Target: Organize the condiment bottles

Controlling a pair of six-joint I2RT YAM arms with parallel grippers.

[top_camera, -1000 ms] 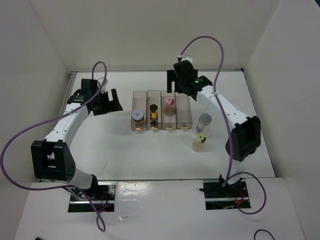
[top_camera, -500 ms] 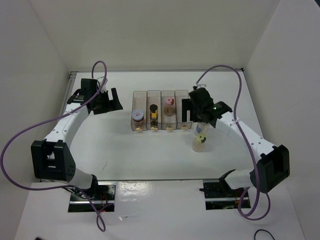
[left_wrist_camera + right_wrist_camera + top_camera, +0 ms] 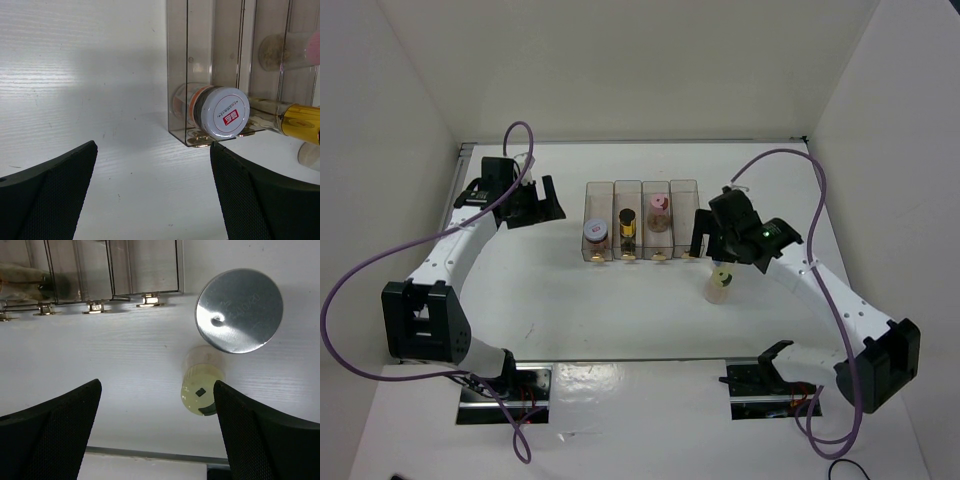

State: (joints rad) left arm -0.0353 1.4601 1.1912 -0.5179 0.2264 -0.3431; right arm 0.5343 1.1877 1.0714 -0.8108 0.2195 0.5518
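Observation:
A clear four-slot tray [image 3: 687, 190] holds a pink-white-lid jar [image 3: 596, 232], a dark jar with a gold cap [image 3: 628, 225] and a pink-lid jar [image 3: 659, 205]; its right slot is empty. A pale jar with a yellow-green lid [image 3: 721, 283] stands on the table to the tray's front right. My right gripper [image 3: 712, 243] hovers open above it and hides the grey-lid jar, which shows in the right wrist view [image 3: 239, 310] beside the yellow-green jar [image 3: 201, 392]. My left gripper [image 3: 542, 208] is open and empty left of the tray, facing the pink-white-lid jar [image 3: 227, 112].
White walls enclose the table on the left, back and right. The tray's front edge with gold clips shows in the right wrist view [image 3: 145, 299]. Purple cables loop above both arms.
My right arm has swung from behind the tray to its front right, coming over the two loose jars. The left arm and all jars have not moved.

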